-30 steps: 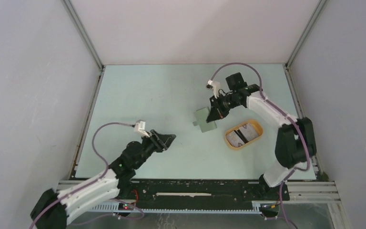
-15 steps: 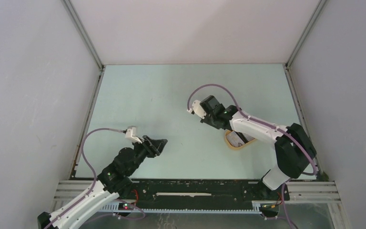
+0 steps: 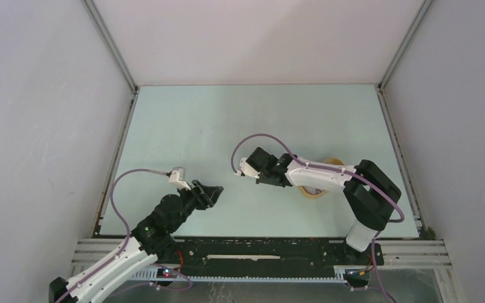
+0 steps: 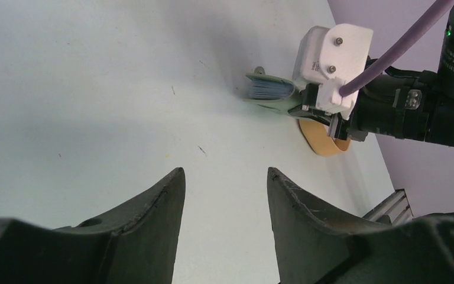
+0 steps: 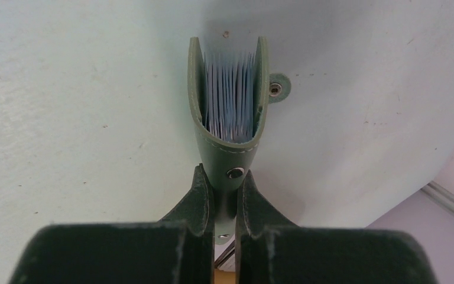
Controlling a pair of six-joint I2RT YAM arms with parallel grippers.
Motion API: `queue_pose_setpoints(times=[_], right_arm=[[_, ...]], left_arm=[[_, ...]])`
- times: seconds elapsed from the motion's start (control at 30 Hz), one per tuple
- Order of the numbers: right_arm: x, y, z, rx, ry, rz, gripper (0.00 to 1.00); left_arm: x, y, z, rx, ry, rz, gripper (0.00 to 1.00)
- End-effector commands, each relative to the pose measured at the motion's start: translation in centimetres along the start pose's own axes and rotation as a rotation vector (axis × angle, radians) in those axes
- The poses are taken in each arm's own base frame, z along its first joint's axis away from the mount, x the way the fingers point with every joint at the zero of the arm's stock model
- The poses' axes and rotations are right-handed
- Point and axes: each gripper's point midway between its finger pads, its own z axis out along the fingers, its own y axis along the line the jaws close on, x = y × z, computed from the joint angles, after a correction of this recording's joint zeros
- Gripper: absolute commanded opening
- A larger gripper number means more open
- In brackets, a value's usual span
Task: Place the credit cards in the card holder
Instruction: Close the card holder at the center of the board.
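Note:
The grey-green card holder (image 5: 227, 139) stands on edge on the table, slightly spread, with pale inner slots (image 5: 230, 94) showing. My right gripper (image 5: 226, 177) is shut on its spine. It also shows in the left wrist view (image 4: 269, 90), in front of the right wrist. In the top view the right gripper (image 3: 257, 175) is near the table's middle and hides the holder. My left gripper (image 4: 224, 173) is open and empty, well left of the holder (image 3: 211, 192). The credit cards are hidden.
The tan-yellow oval tray (image 3: 316, 192) lies under my right forearm, mostly covered; its rim shows in the left wrist view (image 4: 325, 145). Enclosure walls stand on three sides, with a metal rail (image 3: 259, 243) at the near edge.
My right arm has come down toward the table, lowering the card holder to the left of the tray. My left arm drew back slightly, then held still.

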Motion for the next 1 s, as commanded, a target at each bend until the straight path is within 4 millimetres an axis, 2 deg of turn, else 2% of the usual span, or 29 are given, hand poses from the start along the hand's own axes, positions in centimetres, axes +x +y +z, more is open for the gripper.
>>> queue_pose_setpoints(times=[0.0, 0.23, 0.37, 0.5, 0.6, 0.83, 0.97], right_arm=[[-0.3, 5.7, 0.5, -0.202, 0.013, -0.031, 0.1], [0.3, 9.4, 0.6, -0.354, 0.04, -0.05, 0.36], [0.1, 10.2, 0.1, -0.409, 0.025, -0.049, 0.51], [-0.7, 10.7, -1.3, -0.487, -0.026, -0.028, 0.61], [-1.8, 10.1, -3.0, -0.529, -0.096, -0.005, 0.66], [-3.5, 6.1, -7.8, -0.58, -0.294, 0.096, 0.69], [-3.4, 3.2, -9.3, -0.592, -0.389, 0.185, 0.69]], left_arm=[[0.0, 0.3, 0.2, 0.008, -0.022, -0.006, 0.59], [-0.1, 0.6, 0.0, -0.004, -0.029, -0.004, 0.59], [-0.2, 0.6, -0.1, -0.008, -0.033, -0.004, 0.59], [-0.3, 0.4, 0.0, -0.005, -0.03, -0.002, 0.59], [-0.2, 0.3, 0.0, 0.001, -0.025, -0.004, 0.59], [-0.3, -0.7, 0.2, 0.05, -0.027, -0.01, 0.59], [-0.4, -2.9, 0.4, 0.16, -0.031, -0.024, 0.59]])
